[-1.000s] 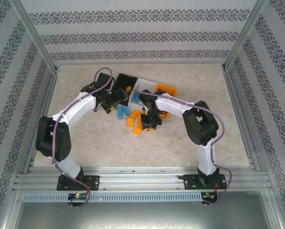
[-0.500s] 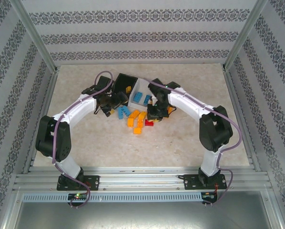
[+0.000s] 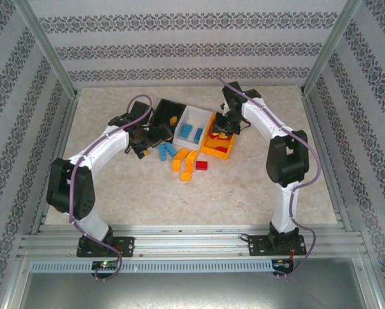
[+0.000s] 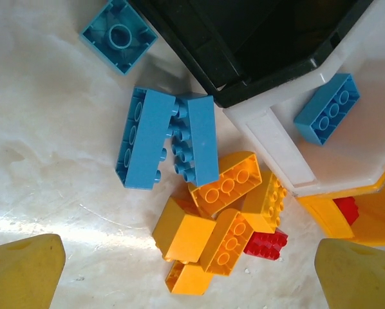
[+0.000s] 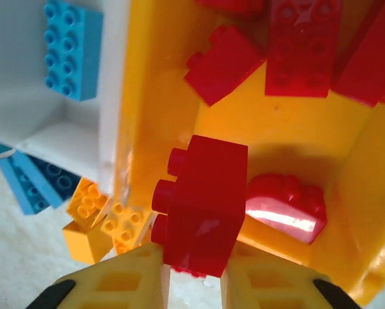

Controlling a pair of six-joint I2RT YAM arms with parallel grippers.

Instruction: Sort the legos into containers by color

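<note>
Pale marbled table (image 3: 115, 193) inside patterned walls, with bricks partly sorted into three bins.
Nearest, a loose pile (image 3: 185, 166) of orange-yellow bricks, a few blue bricks (image 4: 167, 138) and one loose red brick (image 3: 201, 165) lies just in front of the bins. The left gripper (image 3: 155, 134) hangs over the pile's left side, fingers spread wide, holding nothing. Behind stand the black bin (image 3: 170, 104), the white bin (image 3: 194, 116) with blue bricks inside, and the orange bin (image 3: 217, 153) with red ones. Over the orange bin the right gripper (image 5: 192, 257) pinches a held red brick (image 5: 202, 206).
</note>
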